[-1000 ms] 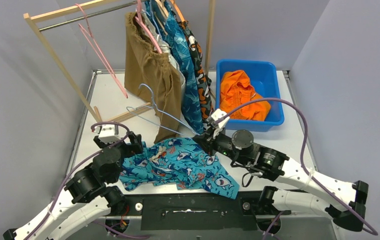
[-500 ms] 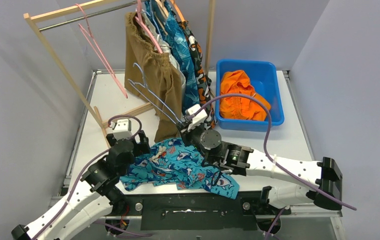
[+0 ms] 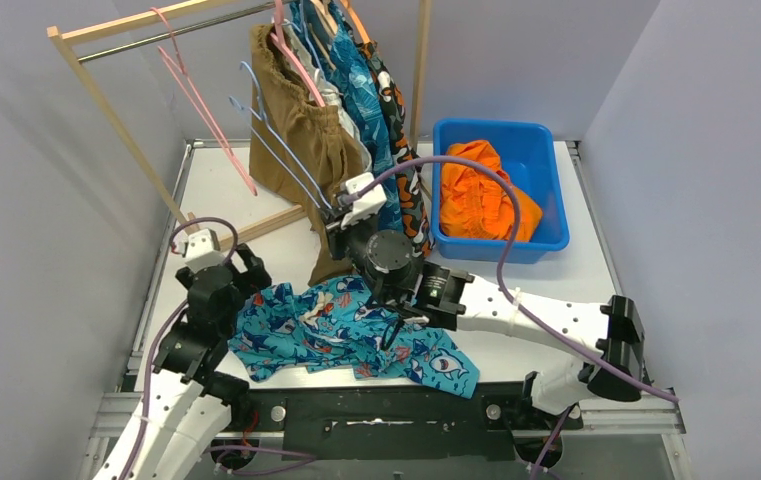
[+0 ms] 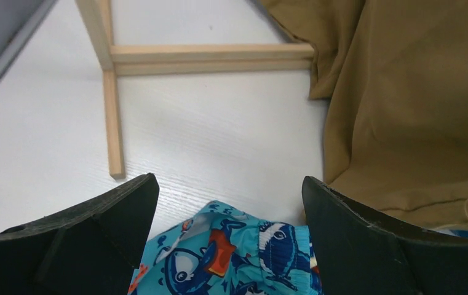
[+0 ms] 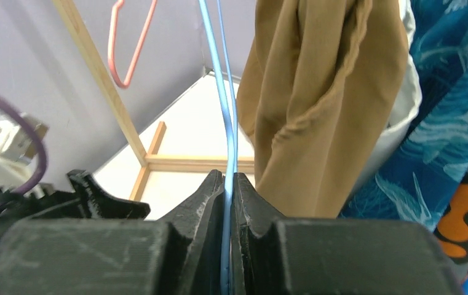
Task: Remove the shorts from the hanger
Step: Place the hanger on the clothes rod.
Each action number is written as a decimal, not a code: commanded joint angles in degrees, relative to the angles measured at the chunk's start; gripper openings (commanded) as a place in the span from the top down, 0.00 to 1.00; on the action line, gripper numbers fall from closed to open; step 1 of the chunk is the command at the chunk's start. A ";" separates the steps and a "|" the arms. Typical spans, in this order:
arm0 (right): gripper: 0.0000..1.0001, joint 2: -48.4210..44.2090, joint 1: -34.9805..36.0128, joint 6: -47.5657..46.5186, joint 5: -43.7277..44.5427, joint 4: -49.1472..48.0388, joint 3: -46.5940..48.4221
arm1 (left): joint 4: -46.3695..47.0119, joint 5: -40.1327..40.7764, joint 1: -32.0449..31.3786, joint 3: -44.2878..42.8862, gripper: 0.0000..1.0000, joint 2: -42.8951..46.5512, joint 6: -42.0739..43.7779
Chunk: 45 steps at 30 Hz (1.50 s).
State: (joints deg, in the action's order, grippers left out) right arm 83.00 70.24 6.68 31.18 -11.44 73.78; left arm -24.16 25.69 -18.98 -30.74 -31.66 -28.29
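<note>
Since the shark-print shorts (image 3: pixel 356 330) lie free, I'm stowing the blue hanger (image 5: pixel 222 110), pinched in my right gripper (image 5: pixel 230 184); left gripper (image 4: pixel 228 187) gapes empty; next, I judge: hook the rail (image 3: pixel 171 32).

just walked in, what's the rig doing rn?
The right pincer is shut on an empty blue wire hanger, holding it up beside the brown shorts, which still hang on the wooden rack. The teal shark-print shorts lie off the hanger on the table, with the left pincer open just above them. Orange shorts sit in the blue bin.
</note>
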 commanded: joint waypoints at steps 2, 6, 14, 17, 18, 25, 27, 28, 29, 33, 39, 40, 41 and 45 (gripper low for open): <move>1.00 3.98 -0.68 1.03 -0.94 -1.40 8.52 | 3.05 13.59 0.59 -1.28 0.12 6.85 0.09; 1.00 9.27 -1.34 1.24 0.42 2.52 18.03 | 2.87 14.76 0.61 -0.63 0.12 11.11 0.16; 1.00 16.92 -2.84 1.65 0.10 7.13 31.82 | 2.09 12.68 0.61 -0.46 0.12 12.42 0.87; 1.00 19.17 -3.48 1.51 -1.31 9.10 35.95 | 2.10 12.22 0.61 -0.54 0.12 12.13 1.05; 1.00 20.60 -3.83 1.50 -1.95 10.53 37.99 | 2.17 11.88 0.61 -0.47 0.12 12.07 1.11; 1.00 31.08 -7.97 3.70 -12.72 24.99 55.89 | 2.19 10.60 0.61 -0.63 0.12 11.27 1.58; 1.00 33.79 -8.88 4.13 -14.39 29.70 60.60 | 2.19 10.24 0.66 -0.55 0.12 11.19 1.65; 1.00 34.26 -9.09 4.39 -14.72 30.61 60.87 | 2.16 10.15 0.70 -0.55 0.12 11.18 1.74; 0.99 34.14 -9.14 4.56 -14.86 30.65 59.90 | 2.16 10.04 0.70 -0.55 0.12 11.10 1.75; 0.87 31.09 -9.24 5.32 -16.68 27.17 52.21 | 2.24 9.66 0.68 -0.55 0.12 10.79 1.89; 0.61 28.53 -9.55 4.98 -19.31 27.20 48.60 | 2.28 9.24 0.78 -0.60 0.12 10.01 2.01; 0.56 27.56 -9.57 4.61 -19.86 26.82 47.71 | 2.27 9.16 0.74 -0.62 0.12 9.84 2.01; 0.53 26.62 -9.52 4.15 -20.26 26.54 46.43 | 2.21 9.14 0.78 -0.71 0.12 9.72 2.01; 0.44 20.14 -9.22 1.89 -22.19 20.12 33.70 | 1.84 9.10 0.79 -0.81 0.12 9.68 1.93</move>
State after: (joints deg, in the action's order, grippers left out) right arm 113.51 60.58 10.98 11.66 16.82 116.01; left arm -23.97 35.44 -18.63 -30.65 -21.80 -27.09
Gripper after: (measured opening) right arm 0.525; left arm 0.877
